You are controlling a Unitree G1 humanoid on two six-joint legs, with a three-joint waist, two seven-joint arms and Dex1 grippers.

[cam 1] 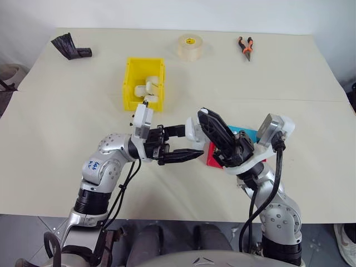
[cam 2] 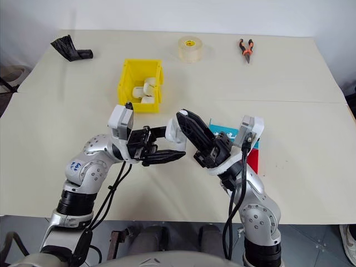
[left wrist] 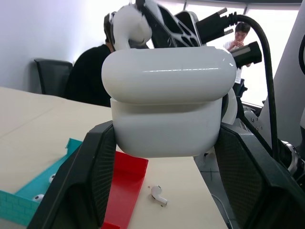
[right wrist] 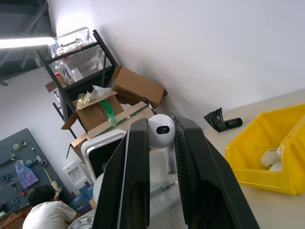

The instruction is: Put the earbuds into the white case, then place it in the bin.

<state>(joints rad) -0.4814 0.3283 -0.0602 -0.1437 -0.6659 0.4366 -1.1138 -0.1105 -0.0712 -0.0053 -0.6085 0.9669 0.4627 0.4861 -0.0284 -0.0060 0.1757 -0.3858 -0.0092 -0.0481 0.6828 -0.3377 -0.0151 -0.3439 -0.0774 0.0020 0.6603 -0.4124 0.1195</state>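
Head views: both arms are meeting in front of the robot over the beige table (cam 1: 55, 111). The left gripper (cam 1: 181, 143) is clamping the white case (cam 1: 192, 129), with only a sliver of white showing between its black fingers and the right gripper (cam 1: 207, 118). The right gripper is angling up and left toward the case. The bin (cam 1: 143, 83) is sitting further back on the table, well apart from the grippers, holding several white lookalike cases (cam 1: 150, 89). A blue tray (cam 2: 225, 133) and a red tray (cam 2: 253, 158) are lying partly hidden under the right arm. A tape roll (cam 1: 189, 47), pliers (cam 1: 245, 48) and a black object (cam 1: 70, 46) are lying near the far edge.

Left wrist view: the case (left wrist: 169, 100) is sitting tight between the two fingers (left wrist: 81, 186), lid looking open. An earbud (left wrist: 131, 28) is hovering just above the lid in the right gripper. A second earbud (left wrist: 158, 194) is lying on the table just beside the red tray (left wrist: 126, 186); the blue tray (left wrist: 28, 200) is beside that. A person is sitting in the background.

Right wrist view: the right gripper's fingers (right wrist: 133, 181) are pinching an earbud (right wrist: 160, 131), stem down between them. The bin (right wrist: 271, 152) is showing behind.
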